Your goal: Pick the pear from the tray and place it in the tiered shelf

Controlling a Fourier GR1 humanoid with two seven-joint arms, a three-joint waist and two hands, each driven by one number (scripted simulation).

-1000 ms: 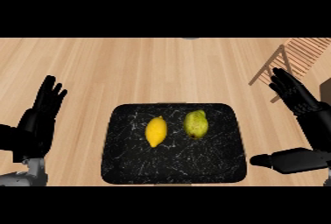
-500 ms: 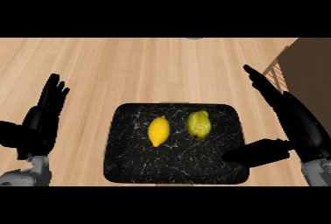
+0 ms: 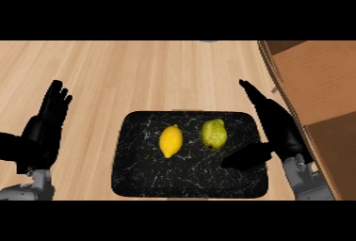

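A green pear [image 3: 214, 133] lies on the black marbled tray [image 3: 191, 181], right of a yellow lemon [image 3: 170, 141]. My right hand [image 3: 277, 127] is open at the tray's right edge, fingers straight and pointing away, thumb out over the tray just right of the pear and not touching it. My left hand [image 3: 43, 129] rests open at the left, fingers up, apart from the tray. A wooden tiered shelf [image 3: 314, 82] fills the right side of the head view.
The wooden counter [image 3: 153, 75] stretches beyond the tray. A small grey object [image 3: 208, 41] peeks in at the top edge.
My right hand has moved left and inward to the tray's right edge, closer to the pear. The view has shifted, bringing the shelf further into sight. The left hand stays put.
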